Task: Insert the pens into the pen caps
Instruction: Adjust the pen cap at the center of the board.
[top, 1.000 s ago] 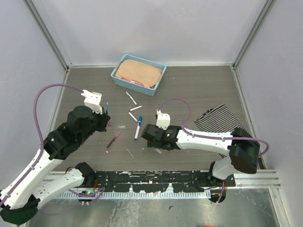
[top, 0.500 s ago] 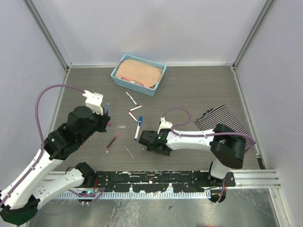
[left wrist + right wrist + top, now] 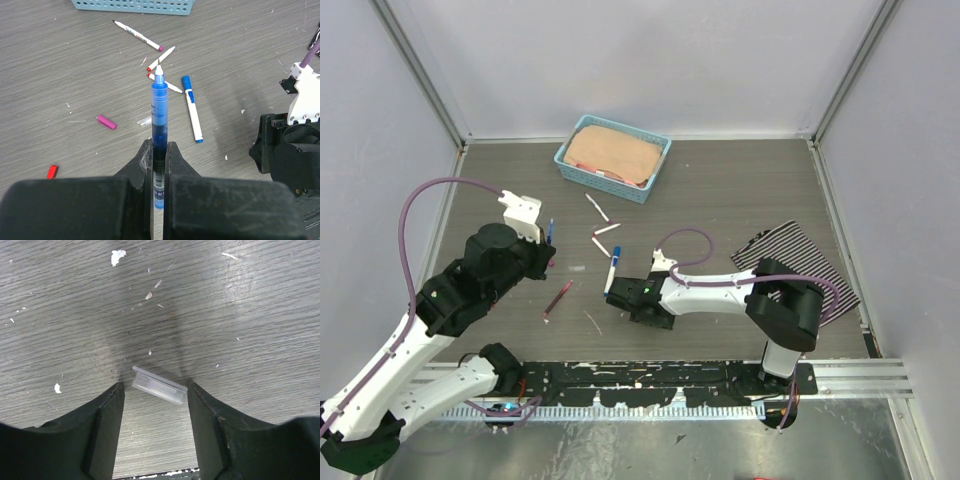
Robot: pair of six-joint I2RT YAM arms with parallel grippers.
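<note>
Right arm (image 3: pixel 720 292) stretches low leftward, fingers (image 3: pixel 104 426) straddling a clear cap (image 3: pixel 159 386).

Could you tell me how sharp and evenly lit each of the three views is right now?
Top view: even, soft light, all in focus. Left wrist view: table and pen sharp, the near body of the left gripper blurred. Right wrist view: the right gripper throws a dark shadow around the clear piece, with a brighter sheen on the table at upper right.
</note>
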